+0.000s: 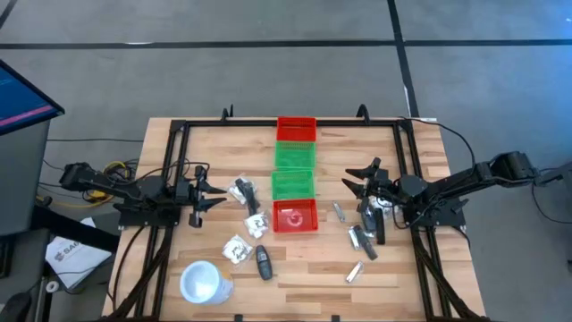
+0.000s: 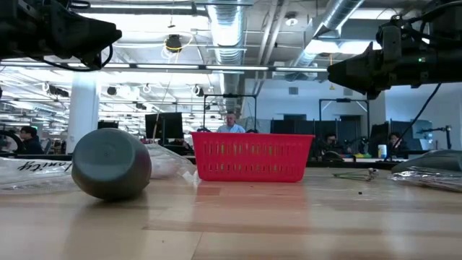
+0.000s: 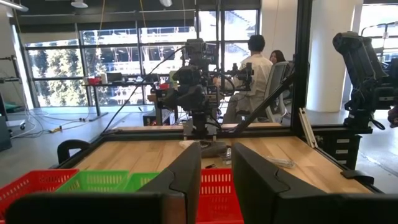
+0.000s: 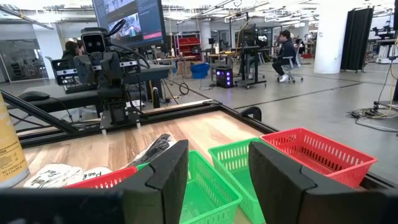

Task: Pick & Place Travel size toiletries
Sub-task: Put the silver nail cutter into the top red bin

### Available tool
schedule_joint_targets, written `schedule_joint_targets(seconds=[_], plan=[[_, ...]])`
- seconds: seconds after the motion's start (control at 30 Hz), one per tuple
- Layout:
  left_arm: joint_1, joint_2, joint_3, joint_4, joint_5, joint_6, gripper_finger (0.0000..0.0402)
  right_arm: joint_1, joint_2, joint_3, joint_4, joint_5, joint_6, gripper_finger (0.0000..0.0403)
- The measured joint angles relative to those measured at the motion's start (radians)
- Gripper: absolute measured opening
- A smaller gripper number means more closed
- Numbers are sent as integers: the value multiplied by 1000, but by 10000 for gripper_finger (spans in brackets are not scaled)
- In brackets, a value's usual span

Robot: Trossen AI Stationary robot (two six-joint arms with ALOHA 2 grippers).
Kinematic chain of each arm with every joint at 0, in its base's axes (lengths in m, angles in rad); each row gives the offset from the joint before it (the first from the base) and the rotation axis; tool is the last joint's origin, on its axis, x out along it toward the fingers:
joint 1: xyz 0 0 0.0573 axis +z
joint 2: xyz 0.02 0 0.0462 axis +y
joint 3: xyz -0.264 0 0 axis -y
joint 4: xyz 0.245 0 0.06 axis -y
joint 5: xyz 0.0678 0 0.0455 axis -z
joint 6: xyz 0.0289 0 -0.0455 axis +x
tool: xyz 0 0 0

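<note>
Nothing is held yet: the left gripper (image 1: pixel 214 199) hovers with fingers spread at the left of the tabletop (image 1: pixel 170 268), and the right gripper (image 1: pixel 355 179) hangs spread at the right, both facing the row of bins in the middle. The toiletries lie loose on either side of the nearest red bin (image 1: pixel 294 216): clear crinkly packets (image 1: pixel 243 190) and a black oblong piece (image 1: pixel 264 262) on the left, slim silver-grey tubes (image 1: pixel 340 212) and more dark pieces (image 1: pixel 360 240) on the right.

The likeliest trouble, I judge, is a poor pinch. The packets look slippery and may skid or crumple away from closing fingers, and the tubes lie flat, so fingers may scrape the wood or roll one aside. On the right the items crowd together beneath the arm, so one grab could drag a neighbour.

The white round container stands upright near the front left, close to a packet (image 1: pixel 238 249). The green bins (image 1: pixel 294 168) and far red bin (image 1: pixel 296 129) stand well clear
</note>
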Motion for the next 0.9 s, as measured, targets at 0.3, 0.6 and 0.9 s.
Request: schedule_joint_targets(seconds=[0.3,0.6,0.9], plan=[[0,0,0,4,0,-85,82,0,0,0,0,0,0,159],[0,2,0,4,0,-187,82,11,0,36,0,-1,71,159],[0,109,0,13,0,-243,82,11,0,44,3,0,218,159]])
